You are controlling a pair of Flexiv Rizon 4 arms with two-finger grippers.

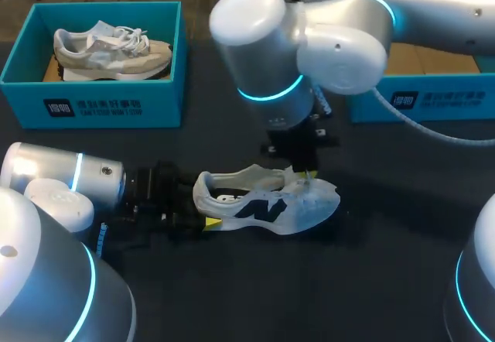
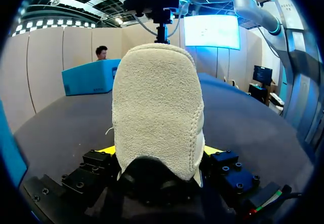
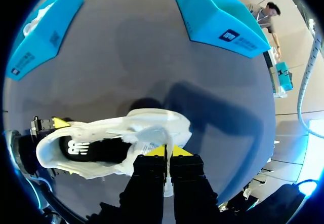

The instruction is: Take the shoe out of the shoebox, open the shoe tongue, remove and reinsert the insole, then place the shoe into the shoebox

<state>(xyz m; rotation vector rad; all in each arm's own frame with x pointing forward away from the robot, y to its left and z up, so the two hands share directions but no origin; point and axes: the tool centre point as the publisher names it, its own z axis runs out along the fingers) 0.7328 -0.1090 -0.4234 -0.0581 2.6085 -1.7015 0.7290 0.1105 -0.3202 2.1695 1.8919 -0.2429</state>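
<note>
Now, nearest your side of the table, the left gripper (image 1: 203, 217) lies low and holds the shoe (image 1: 271, 203) by its heel (image 2: 157, 107). In the left wrist view you see a yellow tip on each side of the heel, set fairly wide and both pressing it. The shoe stands upright on the dark table with its long axis running across it, heel toward the left arm and toe toward the right. Just past the middle of the shoe, the right gripper (image 3: 166, 152) comes down from above onto the tongue (image 1: 298, 181). Its fingers are nearly together and seem to nip the tongue's thin edge. Judge the next pull from there, up and toward the toe, since the left arm anchors the other end. The right wrist view gives you more than the head view does: looking down into the opening, the dark insole (image 3: 91, 150) sits inside the shoe, just behind the pinched tongue. The left wrist view shows only the heel of the shoe, which hides the rest of it. Farther off, a teal shoebox (image 1: 93, 98) at the left holds a second shoe (image 1: 108, 48). The other box (image 1: 421, 102) at the right is partly hidden behind the right arm, so you can see only part of its inside
</note>
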